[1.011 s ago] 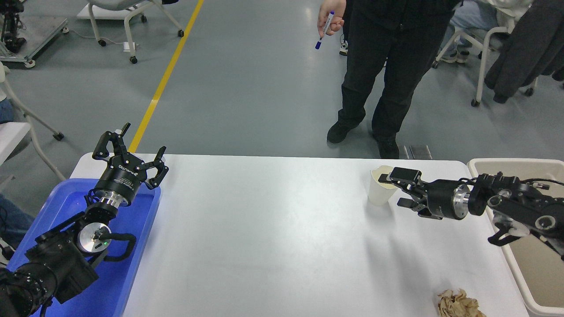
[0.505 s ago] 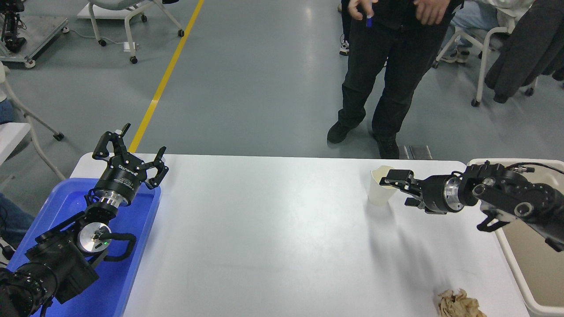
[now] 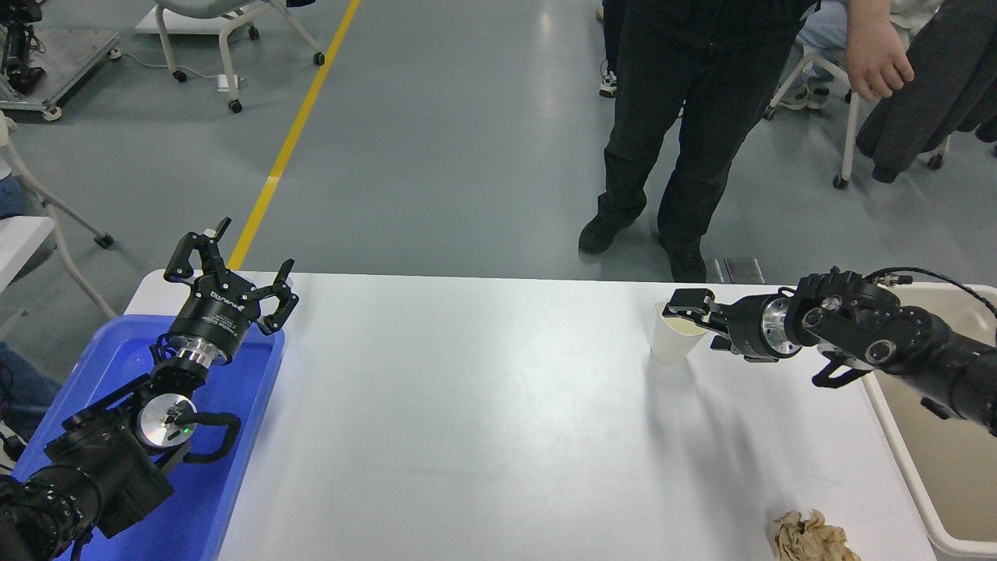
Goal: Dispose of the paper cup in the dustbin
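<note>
The white table point(image 3: 483, 405) carries three containers. Largest is the beige dustbin point(image 3: 927, 499) along its right edge; the part of its inside that shows looks bare. The blue tray point(image 3: 234, 467) lies along the left edge, and the parked left arm covers much of its floor. The paper cup point(image 3: 668, 343) stands upright near the far right corner of the tabletop, mouth up, its cream inside showing; whether anything lies in it cannot be told.

White lettering runs round the left gripper's body, too small to read.

The right arm reaches in from the right edge, slanting downward, pointing left across the dustbin's far end. The right gripper point(image 3: 689, 318) hovers open at the cup's rim, one finger over the lip. The left gripper point(image 3: 227, 257) stands over the tray's far end, fingers spread, grasping nothing. A crumpled brown paper wad point(image 3: 810, 538) lies by the near right corner.
</note>
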Controlling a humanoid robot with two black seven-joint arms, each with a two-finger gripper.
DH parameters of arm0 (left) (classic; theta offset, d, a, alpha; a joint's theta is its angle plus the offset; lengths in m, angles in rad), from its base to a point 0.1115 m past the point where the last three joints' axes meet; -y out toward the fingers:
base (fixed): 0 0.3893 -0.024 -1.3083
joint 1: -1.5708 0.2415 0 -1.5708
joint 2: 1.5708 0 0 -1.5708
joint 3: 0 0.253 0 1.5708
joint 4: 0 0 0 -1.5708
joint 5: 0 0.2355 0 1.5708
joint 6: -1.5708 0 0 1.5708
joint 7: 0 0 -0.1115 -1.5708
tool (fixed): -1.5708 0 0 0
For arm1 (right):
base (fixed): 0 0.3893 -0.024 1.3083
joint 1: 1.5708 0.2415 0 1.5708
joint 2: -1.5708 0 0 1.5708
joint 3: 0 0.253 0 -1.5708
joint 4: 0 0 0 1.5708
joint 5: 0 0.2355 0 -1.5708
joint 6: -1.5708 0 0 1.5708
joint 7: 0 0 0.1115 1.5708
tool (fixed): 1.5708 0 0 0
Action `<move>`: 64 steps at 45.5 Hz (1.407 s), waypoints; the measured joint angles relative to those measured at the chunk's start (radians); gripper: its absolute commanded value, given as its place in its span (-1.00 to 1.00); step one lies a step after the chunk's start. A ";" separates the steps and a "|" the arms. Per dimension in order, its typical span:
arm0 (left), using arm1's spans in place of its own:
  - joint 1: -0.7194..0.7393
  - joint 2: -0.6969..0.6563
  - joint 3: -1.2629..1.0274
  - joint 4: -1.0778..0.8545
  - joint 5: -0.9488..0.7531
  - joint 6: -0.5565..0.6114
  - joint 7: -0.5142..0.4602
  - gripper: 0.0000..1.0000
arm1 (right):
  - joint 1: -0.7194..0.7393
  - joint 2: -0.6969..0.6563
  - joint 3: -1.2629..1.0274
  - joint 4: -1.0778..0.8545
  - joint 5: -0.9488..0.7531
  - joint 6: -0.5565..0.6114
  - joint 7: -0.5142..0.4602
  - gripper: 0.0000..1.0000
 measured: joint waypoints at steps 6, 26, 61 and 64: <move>0.000 0.000 0.000 0.000 0.000 0.000 0.000 1.00 | 0.002 0.027 -0.007 -0.037 0.000 -0.002 0.000 1.00; 0.000 0.000 0.000 0.000 0.001 0.000 0.000 1.00 | 0.002 0.085 -0.048 -0.125 -0.011 -0.005 0.005 0.72; 0.000 0.000 0.000 0.000 0.000 0.000 0.000 1.00 | 0.011 0.103 -0.088 -0.168 -0.014 -0.009 0.020 -0.81; 0.000 0.000 0.000 0.000 0.000 0.000 0.000 1.00 | 0.011 0.104 -0.089 -0.168 -0.014 -0.010 0.022 -0.88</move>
